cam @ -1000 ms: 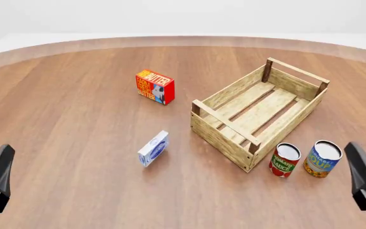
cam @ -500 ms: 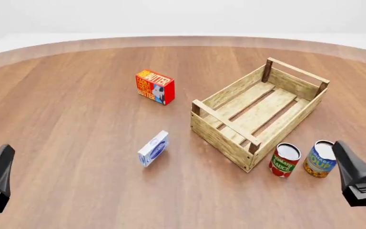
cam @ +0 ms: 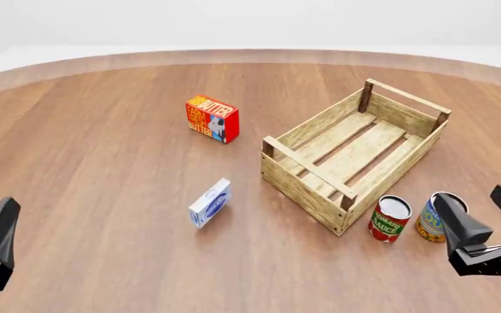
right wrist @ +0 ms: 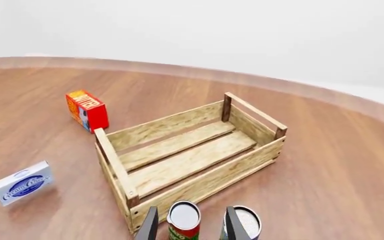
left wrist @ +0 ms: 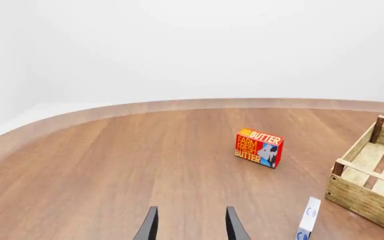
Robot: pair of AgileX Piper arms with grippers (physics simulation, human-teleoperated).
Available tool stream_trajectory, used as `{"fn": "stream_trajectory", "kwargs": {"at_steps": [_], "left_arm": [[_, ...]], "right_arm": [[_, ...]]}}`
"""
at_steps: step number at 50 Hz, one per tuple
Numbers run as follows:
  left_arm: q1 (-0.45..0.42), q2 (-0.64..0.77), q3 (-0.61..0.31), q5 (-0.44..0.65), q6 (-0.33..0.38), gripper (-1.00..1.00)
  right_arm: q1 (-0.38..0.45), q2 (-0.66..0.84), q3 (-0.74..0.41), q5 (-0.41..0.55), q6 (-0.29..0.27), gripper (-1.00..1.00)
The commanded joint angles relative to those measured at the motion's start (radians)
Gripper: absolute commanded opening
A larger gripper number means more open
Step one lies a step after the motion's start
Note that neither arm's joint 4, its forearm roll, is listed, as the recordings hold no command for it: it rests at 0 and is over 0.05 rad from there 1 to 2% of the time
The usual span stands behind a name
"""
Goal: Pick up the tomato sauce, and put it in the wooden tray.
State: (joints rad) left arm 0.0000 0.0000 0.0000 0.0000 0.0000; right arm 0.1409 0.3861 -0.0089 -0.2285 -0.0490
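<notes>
Brown wooden table (cam: 102, 130) carrying the wooden tray (cam: 355, 154), the landmark. Left gripper (left wrist: 190, 225), far from the tray at the table's near edge, has its jaws spread around nothing. Right gripper (right wrist: 190, 227), near the tray's front corner, also has jaws spread, framing but not touching the tomato sauce (cam: 391, 219), which stands upright just beside that corner. A soup can (cam: 432, 220) stands beyond it, a butter box (cam: 212, 119) and a blue-and-white box (cam: 209, 203) on the tray's opposite side.

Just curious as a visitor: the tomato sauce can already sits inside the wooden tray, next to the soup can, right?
Not quite. The front view shows the tomato sauce standing on the table just outside the wooden tray, near its corner. It is next to the soup can, as you said.
</notes>
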Motion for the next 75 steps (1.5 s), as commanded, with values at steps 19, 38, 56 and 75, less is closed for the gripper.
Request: {"fn": "stream_trajectory", "kwargs": {"at_steps": [19,38,56,75], "left_arm": [[0.000,0.000,0.000,0.000,0.000,1.00],[0.000,0.000,0.000,0.000,0.000,1.00],[0.000,0.000,0.000,0.000,0.000,1.00],[0.000,0.000,0.000,0.000,0.000,1.00]], "right_arm": [[0.028,0.145,0.003,-0.102,-0.003,1.00],[0.027,0.292,0.008,-0.213,0.006,1.00],[0.033,0.397,0.008,-0.282,0.010,1.00],[0.029,0.486,0.009,-0.348,0.015,1.00]]}}
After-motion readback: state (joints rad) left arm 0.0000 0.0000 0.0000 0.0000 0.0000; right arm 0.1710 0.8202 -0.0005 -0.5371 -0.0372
